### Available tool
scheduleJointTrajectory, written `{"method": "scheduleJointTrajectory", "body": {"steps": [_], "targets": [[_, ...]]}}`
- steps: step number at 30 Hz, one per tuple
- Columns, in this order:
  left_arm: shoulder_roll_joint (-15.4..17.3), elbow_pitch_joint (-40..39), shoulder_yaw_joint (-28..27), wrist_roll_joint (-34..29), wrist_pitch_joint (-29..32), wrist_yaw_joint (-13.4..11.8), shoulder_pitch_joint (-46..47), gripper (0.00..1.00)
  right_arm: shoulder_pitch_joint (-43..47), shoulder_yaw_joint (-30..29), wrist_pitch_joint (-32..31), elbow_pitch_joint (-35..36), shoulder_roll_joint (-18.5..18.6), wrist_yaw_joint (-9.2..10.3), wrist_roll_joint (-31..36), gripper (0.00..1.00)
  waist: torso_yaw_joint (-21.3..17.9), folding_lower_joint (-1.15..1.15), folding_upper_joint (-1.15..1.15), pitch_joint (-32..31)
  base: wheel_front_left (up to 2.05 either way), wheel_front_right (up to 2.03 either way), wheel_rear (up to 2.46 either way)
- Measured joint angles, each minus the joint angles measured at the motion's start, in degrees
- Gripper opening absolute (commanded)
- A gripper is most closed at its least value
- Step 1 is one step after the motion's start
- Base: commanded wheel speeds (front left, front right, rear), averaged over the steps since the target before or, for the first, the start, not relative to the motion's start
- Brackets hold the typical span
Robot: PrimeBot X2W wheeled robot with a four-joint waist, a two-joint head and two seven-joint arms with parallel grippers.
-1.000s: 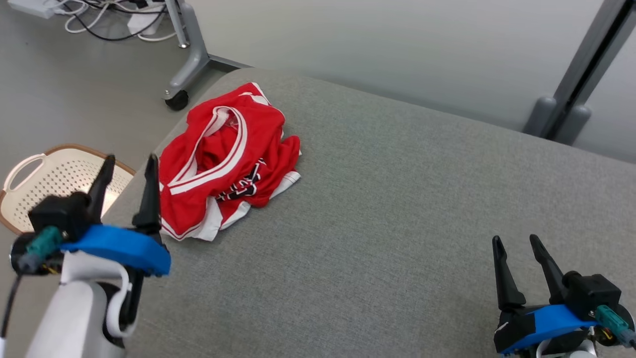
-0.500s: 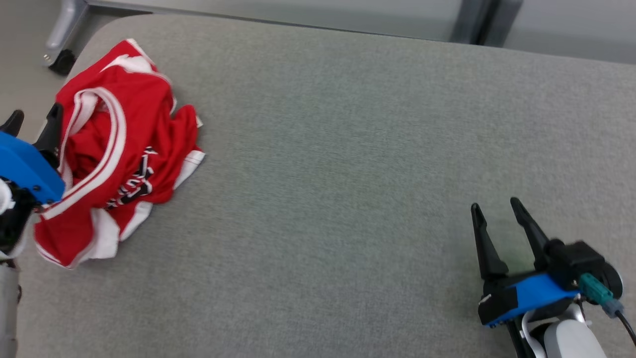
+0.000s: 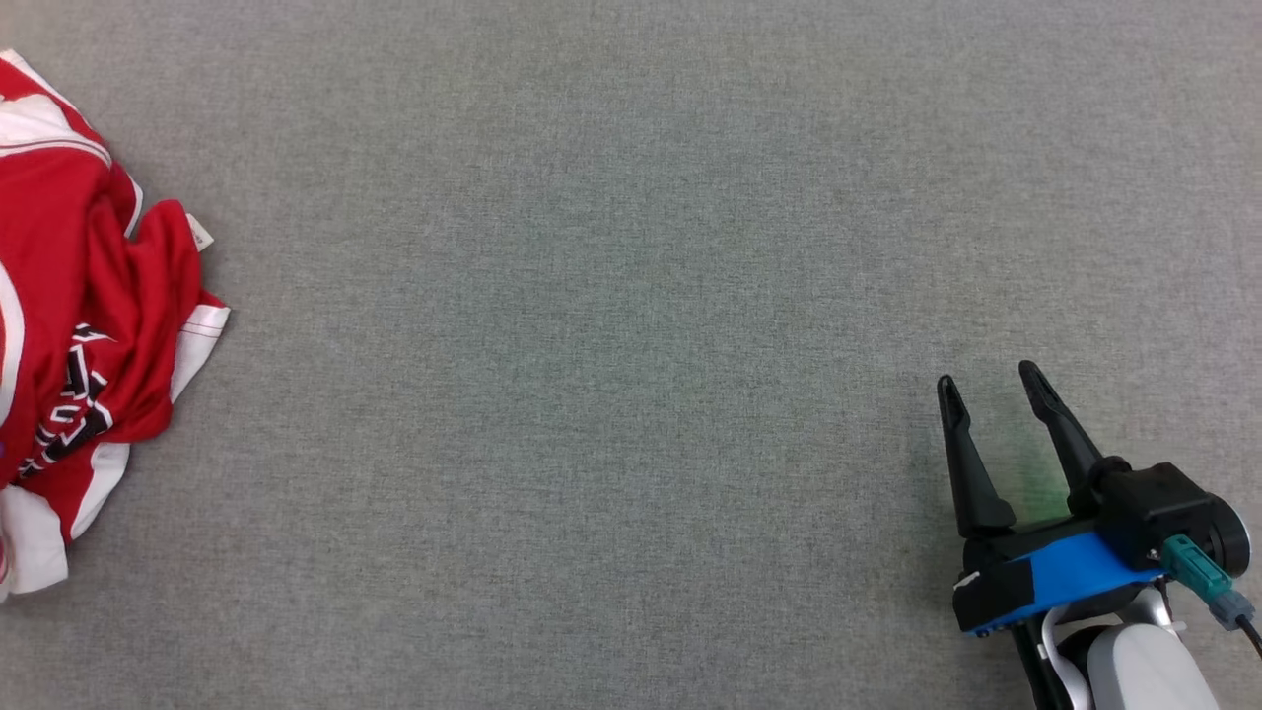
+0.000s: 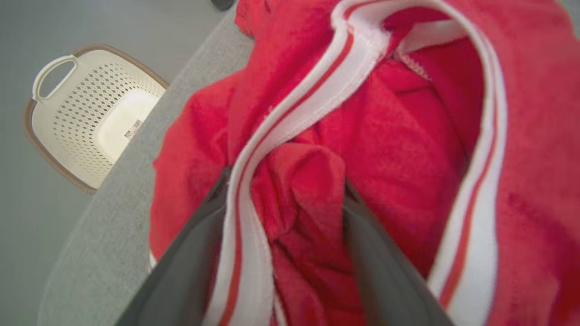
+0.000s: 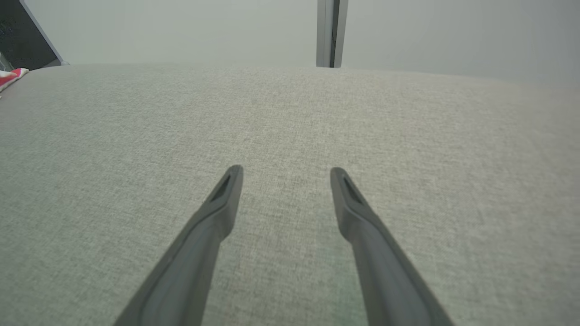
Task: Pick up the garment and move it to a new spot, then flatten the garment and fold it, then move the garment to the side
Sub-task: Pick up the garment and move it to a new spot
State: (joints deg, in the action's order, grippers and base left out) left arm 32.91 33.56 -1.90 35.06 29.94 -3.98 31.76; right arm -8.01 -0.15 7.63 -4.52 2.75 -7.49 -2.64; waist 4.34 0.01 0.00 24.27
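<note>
The garment (image 3: 79, 325) is a crumpled red jersey with white trim and black lettering, lying at the left edge of the head view on the grey cloth table (image 3: 631, 296). In the left wrist view the garment (image 4: 398, 149) is very close. My left gripper (image 4: 286, 181) is open, its two fingers pushed into the folds, with a bunch of red cloth and a white-and-red band between them. My right gripper (image 3: 988, 378) is open and empty over bare table at the lower right, far from the jersey. The right wrist view shows the right gripper (image 5: 285, 171) spread above the cloth, with a red corner of the garment (image 5: 11, 74) at far left.
A cream perforated laundry basket (image 4: 86, 117) stands on the floor beyond the table's edge, left of the jersey in the left wrist view. A grey post (image 5: 332, 31) rises behind the table's far edge against a pale wall.
The head camera has swung right and down, so the jersey now lies at the picture's left edge. My left gripper reached forward onto the jersey and left the head view. The right gripper stayed open.
</note>
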Motion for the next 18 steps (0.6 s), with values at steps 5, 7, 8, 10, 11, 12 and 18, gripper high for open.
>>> {"method": "scheduleJointTrajectory", "body": {"steps": [5, 7, 8, 10, 11, 12, 18], "targets": [[-0.7, -0.4, 0.5, -0.3, 1.9, -2.0, -1.8, 0.00, 0.1, -0.3, 0.4, 0.2, 0.0, 0.00, 0.0, 1.00, -0.4, 0.00, 0.00, -0.6, 0.00, 0.00, 0.00], [-0.6, -1.4, 0.9, -0.6, 0.9, -1.7, -2.0, 0.00, 0.1, -0.4, 0.8, 0.2, 0.0, 0.00, 0.0, 1.00, -0.1, 0.00, 0.00, -1.5, 0.00, 0.00, 0.00], [-0.4, -1.9, 1.0, -0.9, 0.4, -1.5, -2.0, 0.00, 0.1, -0.3, 1.3, 0.1, 0.0, 0.00, 0.0, 1.00, 0.1, 0.00, 0.00, -2.0, 0.00, 0.00, 0.00], [0.0, -3.1, 1.3, -1.3, -0.3, -0.9, -1.8, 0.00, 0.1, -0.2, 1.8, -0.3, 0.0, 0.00, 0.0, 1.00, 0.6, -0.01, 0.00, -3.3, 0.00, 0.00, 0.00], [0.2, -3.9, 1.5, -1.4, -0.7, -0.6, -1.6, 0.00, 0.2, -0.2, 2.0, -0.7, 0.0, 0.00, 0.0, 1.00, 0.8, -0.01, 0.00, -4.0, 0.00, 0.00, 0.00], [0.5, -4.5, 1.8, -1.5, -1.1, -0.1, -1.1, 0.00, 0.3, -0.2, 2.1, -1.1, 0.0, 0.00, -0.1, 1.00, 1.0, -0.01, 0.00, -4.9, 0.00, 0.00, 0.00], [2.2, -9.8, 3.8, -2.8, -1.2, 2.4, 2.8, 0.00, 1.6, -0.2, 3.1, -3.9, 0.0, 0.00, -2.3, 1.00, 2.3, -0.02, 0.00, -10.8, 0.00, 0.00, 0.00]]}}
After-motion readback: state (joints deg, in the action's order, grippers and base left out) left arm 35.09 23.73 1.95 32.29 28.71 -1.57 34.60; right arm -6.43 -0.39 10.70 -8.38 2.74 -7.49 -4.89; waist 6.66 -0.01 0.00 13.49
